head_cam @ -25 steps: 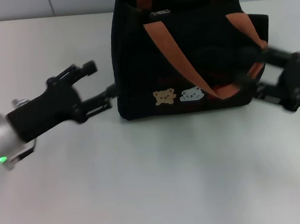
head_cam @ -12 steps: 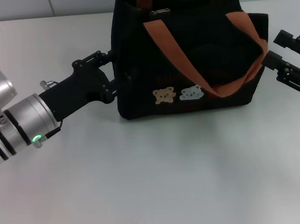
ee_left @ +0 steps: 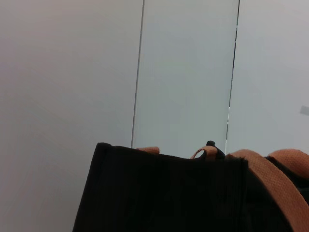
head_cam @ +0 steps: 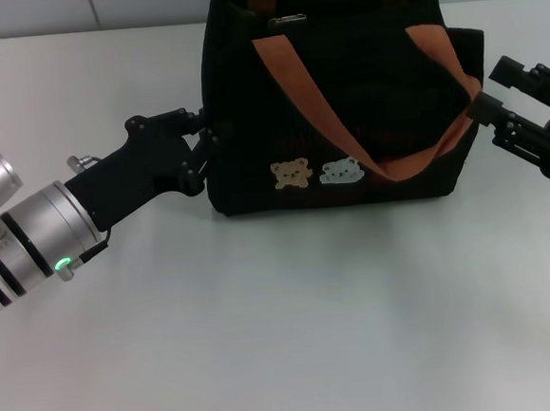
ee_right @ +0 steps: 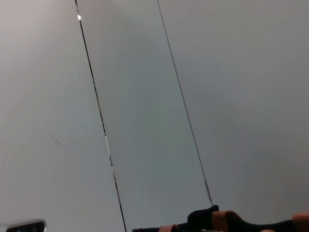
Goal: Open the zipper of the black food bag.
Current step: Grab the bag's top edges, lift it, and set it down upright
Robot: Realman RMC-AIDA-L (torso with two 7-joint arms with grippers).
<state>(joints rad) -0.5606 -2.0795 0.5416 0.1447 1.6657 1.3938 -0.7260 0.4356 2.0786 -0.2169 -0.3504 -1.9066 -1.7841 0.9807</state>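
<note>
1. The black food bag (head_cam: pixel 343 95) stands upright at the far middle of the white table (head_cam: pixel 285 338), bear patches facing forward.
2. The zipper (head_cam: pixel 287 20) pull shows silver on the top edge, near the left strap.
3. The left gripper (head_cam: pixel 206 149) presses against the bag's left side; its fingers are half open and closing.
4. The right gripper (head_cam: pixel 497 93) hovers just beside the right side, fingers apart, holding nothing.

A plain white tabletop (head_cam: pixel 294 328) fills the head view. Behind it stands a pale grey wall (ee_left: pixel 183 72) of flat panels, split by thin dark vertical seams (ee_right: pixel 99 111).
</note>
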